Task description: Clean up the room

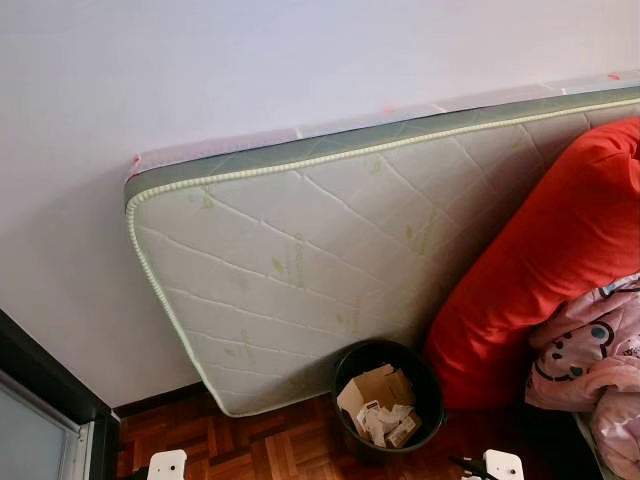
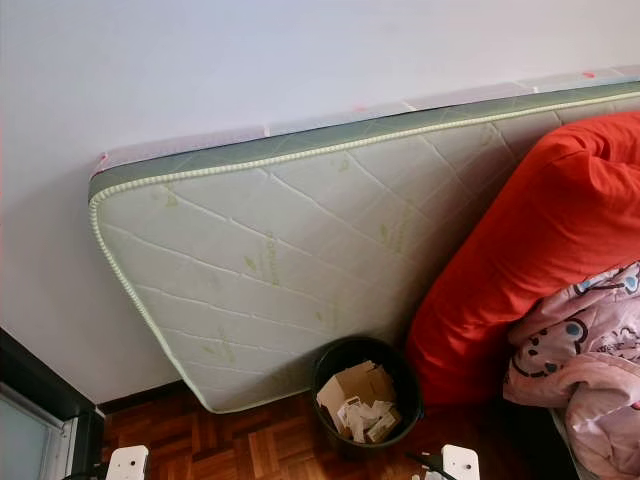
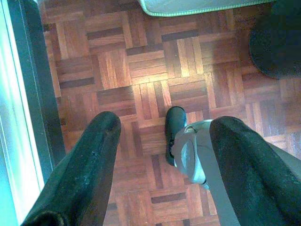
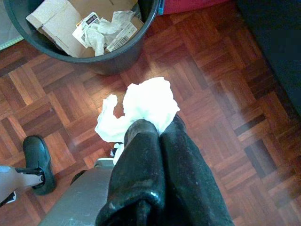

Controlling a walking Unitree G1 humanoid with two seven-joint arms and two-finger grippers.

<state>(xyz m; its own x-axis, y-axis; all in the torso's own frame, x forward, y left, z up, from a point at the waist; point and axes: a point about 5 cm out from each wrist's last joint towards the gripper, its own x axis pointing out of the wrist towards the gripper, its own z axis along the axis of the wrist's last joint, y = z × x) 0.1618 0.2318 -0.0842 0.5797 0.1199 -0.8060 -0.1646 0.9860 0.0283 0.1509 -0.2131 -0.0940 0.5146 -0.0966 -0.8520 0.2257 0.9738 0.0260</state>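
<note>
A black round waste bin [image 1: 388, 398] stands on the parquet floor against a leaning mattress, holding cardboard and crumpled paper [image 4: 101, 29]. In the right wrist view my right gripper [image 4: 155, 129] is shut on a crumpled white tissue [image 4: 141, 108], held above the floor a short way from the bin [image 4: 80, 44]. The left wrist view looks down at my left gripper [image 3: 162, 136], open with nothing between its black fingers [image 3: 89, 160], above the floor and my own foot [image 3: 175, 132].
A quilted mattress [image 1: 320, 260] leans on the white wall. A big red cushion [image 1: 540, 260] and a pink patterned blanket [image 1: 590, 360] lie at the right. A dark door frame [image 1: 50, 390] with glass stands at the left.
</note>
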